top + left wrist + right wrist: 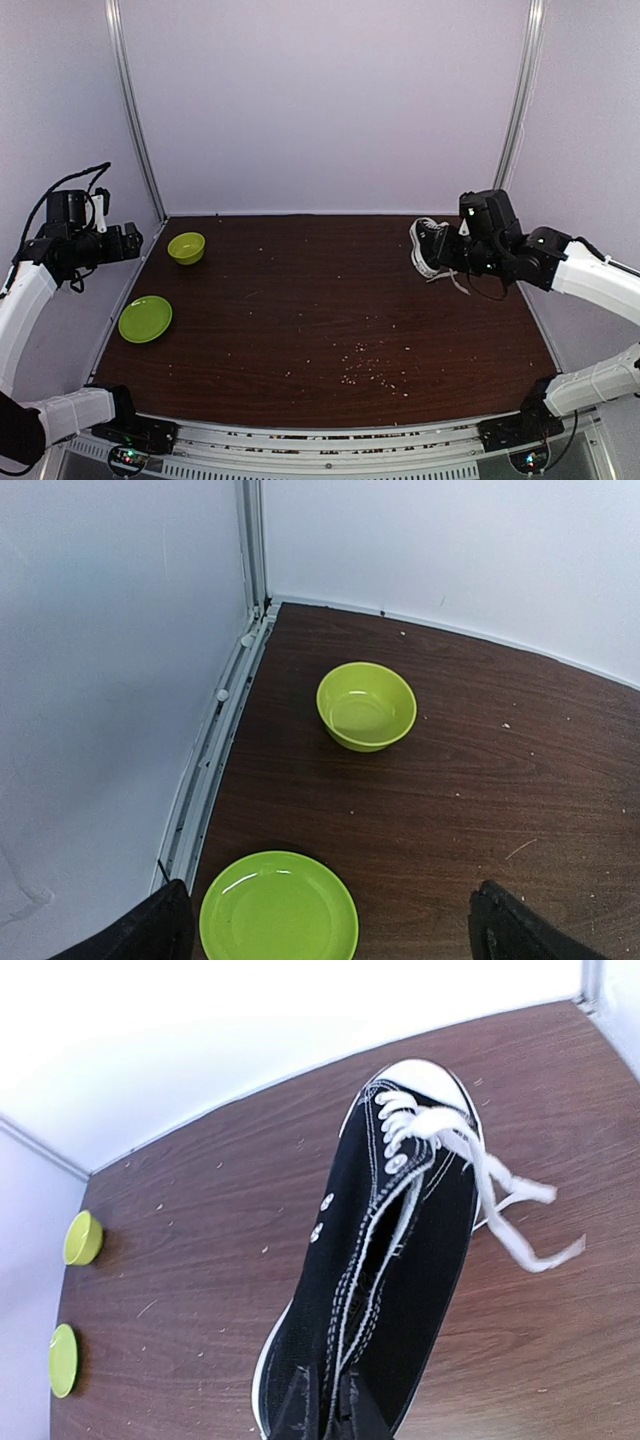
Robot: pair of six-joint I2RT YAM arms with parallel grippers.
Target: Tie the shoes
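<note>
Left arm (25, 300): white tubes, black joints, looping black cable (60, 185).
Right arm (600, 278): white tubes, black wrist, tiny green light (468, 211).
Left gripper (330, 930): black fingers (520, 925).

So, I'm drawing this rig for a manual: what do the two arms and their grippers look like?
The left arm and right arm have white rounded links, black joints and black bases. The left gripper and right gripper are black. A black cable loops above the left one; a green light shows on the right.

One black sneaker (430, 247), one lime-green bowl (186, 247), one lime-green plate (145, 319), two robot arms (25, 300) (600, 277)
</note>
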